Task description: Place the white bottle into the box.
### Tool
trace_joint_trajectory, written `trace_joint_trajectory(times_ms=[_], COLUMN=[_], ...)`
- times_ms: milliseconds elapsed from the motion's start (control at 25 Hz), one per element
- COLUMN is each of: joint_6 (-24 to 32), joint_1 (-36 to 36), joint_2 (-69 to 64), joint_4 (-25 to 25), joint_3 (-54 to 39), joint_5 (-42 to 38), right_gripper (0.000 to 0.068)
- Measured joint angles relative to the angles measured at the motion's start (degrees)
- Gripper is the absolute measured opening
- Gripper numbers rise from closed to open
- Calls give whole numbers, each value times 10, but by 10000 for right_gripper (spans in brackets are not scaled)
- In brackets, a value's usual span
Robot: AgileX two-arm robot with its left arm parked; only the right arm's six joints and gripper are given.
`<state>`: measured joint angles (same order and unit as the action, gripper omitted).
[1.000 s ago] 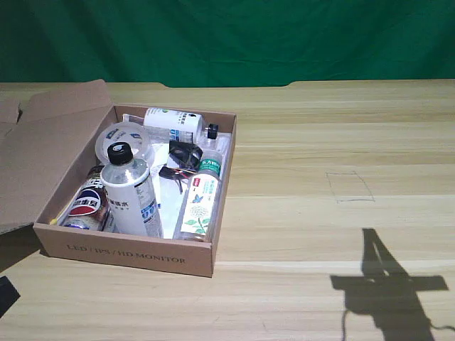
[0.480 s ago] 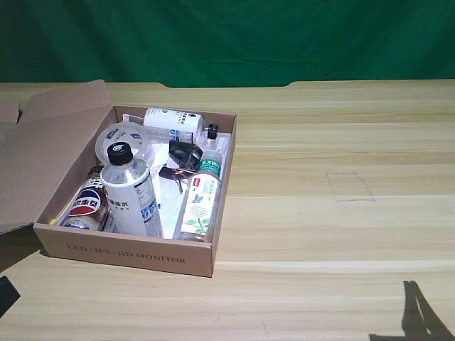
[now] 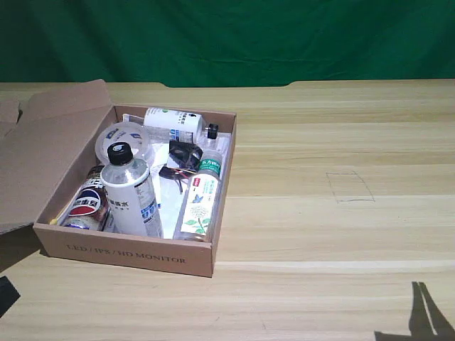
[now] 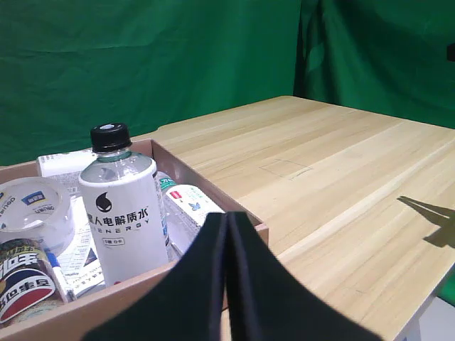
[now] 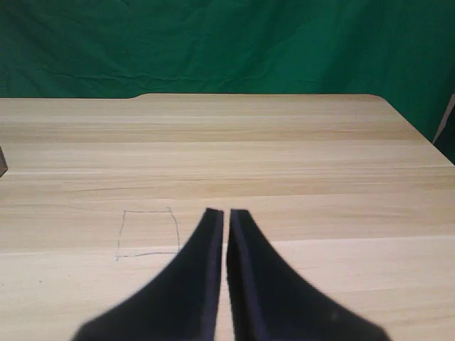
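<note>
**A:** Exterior view q: where's the white bottle [image 3: 130, 190] rn? Looks to me like it's already standing in the box [image 3: 128, 254], upright, black cap up, near the middle of the front side, squeezed between the cola can [image 3: 87, 202] and the green-cap bottle [image 3: 200, 199] lying flat next to it.

**B:** yep, same in the left wrist view, bottle [image 4: 122, 210] vertical inside the cardboard wall [image 4: 213, 201]. So imo the placing is done, nothing left on the table [image 3: 341, 128] to fetch.

**A:** and the right gripper [image 5: 225, 213]?

**B:** Not in the exterior shot at all, only a shadow at the bottom corner on that view's right. From its own cam: fingers [image 5: 202, 263] pressed nearly together, just a sliver of a gap, nothing held. It's looking out over bare wood w/ the pencilled square [image 5: 148, 232] just ahead.

**A:** so bottle vs gripper?

**B:** well apart. Box sits on the exterior view's left, gripper is off toward the right/near edge, and just a sliver of the box, no bottle, shows in its cam. Long axis of the bottle is vertical, so if anything needed fixing it'd be a reach across + side grab. Parked left arm is way closer tbh, box is right under its cam.
</note>
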<state>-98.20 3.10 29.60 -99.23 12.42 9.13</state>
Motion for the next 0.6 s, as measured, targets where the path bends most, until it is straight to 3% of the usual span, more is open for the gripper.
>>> trace_joint_trajectory(times_ms=[600], joint_6=[-1], joint_1=[0], joint_2=[-39], joint_4=[2], joint_3=[0], joint_5=[0], right_gripper=[3])
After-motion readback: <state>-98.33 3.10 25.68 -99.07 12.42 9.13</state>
